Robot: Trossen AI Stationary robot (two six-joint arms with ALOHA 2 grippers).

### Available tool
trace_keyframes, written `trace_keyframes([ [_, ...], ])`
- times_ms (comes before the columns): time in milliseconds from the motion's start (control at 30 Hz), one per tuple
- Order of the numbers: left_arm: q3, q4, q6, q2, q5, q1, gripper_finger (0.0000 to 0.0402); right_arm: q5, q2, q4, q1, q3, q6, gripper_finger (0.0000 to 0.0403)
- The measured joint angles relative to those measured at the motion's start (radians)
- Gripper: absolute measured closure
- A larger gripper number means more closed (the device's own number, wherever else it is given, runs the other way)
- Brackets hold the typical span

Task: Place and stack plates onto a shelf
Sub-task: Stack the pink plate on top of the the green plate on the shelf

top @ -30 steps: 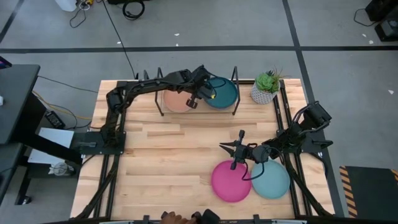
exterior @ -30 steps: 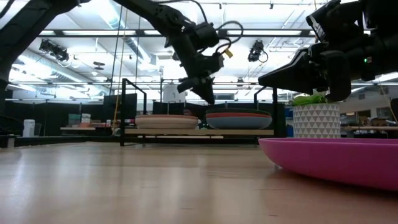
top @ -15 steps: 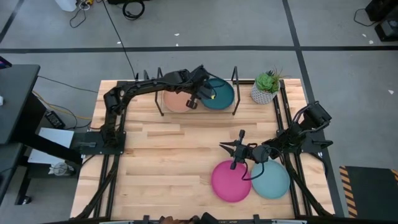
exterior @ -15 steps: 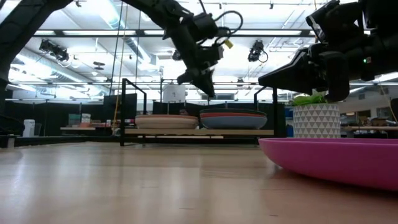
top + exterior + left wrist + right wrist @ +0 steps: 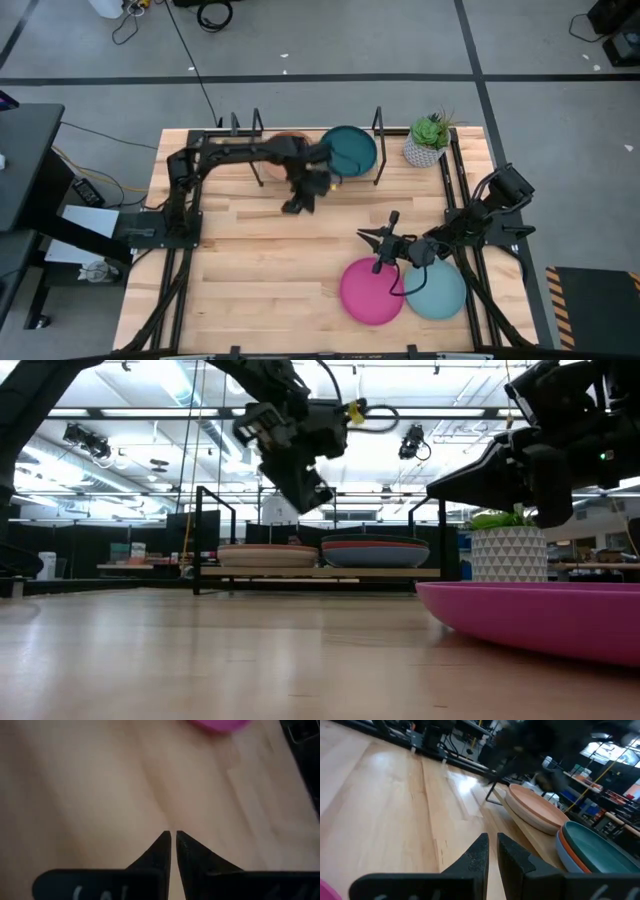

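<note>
Where lit: wood tabletop, workshop.

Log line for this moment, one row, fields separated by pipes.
left gripper shut, empty, above table in front of shelf | right gripper shut, beside pink plate | light teal plate on table | two stacks on shelf

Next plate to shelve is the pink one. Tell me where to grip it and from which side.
Grip the pink plate by its thin raised rim, probably on the left edge, coming down from above. It lies flat and shallow on the table, and the light teal plate crowds one side. The right gripper hovers near the shelf-facing edge.
</note>
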Motion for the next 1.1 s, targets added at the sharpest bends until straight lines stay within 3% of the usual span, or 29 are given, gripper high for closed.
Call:
trace_keyframes([
  [133, -0.053, 0.062, -0.127, 0.002, -0.042, -0.093, 0.0368, -0.018, 0.000, -0.001, -0.017, 0.000, -0.016, 0.0359],
  [300, -0.082, 0.151, -0.242, 0.002, -0.332, -0.232, 0.0368, -0.088, 0.000, -0.006, -0.045, 0.000, -0.018, 0.0359],
  [400, -0.087, 0.156, -0.309, 0.002, -0.442, -0.306, 0.0368, -0.152, 0.000, -0.019, -0.049, 0.000, -0.019, 0.0359],
  [667, -0.087, 0.225, -0.459, 0.002, -0.486, -0.453, 0.0368, -0.263, 0.000, -0.031, -0.049, 0.000, -0.038, 0.0359],
  [767, -0.087, 0.327, -0.540, 0.002, -0.489, -0.490, 0.0368, -0.294, 0.000, -0.055, -0.048, 0.000, -0.038, 0.0359],
  [867, -0.087, 0.441, -0.533, 0.002, -0.545, -0.528, 0.0367, -0.297, 0.000, -0.109, -0.049, 0.000, -0.021, 0.0359],
  [1100, -0.086, 0.548, -0.396, 0.005, -0.851, -0.647, 0.0322, -0.297, 0.000, -0.153, -0.039, 0.000, -0.001, 0.0359],
])
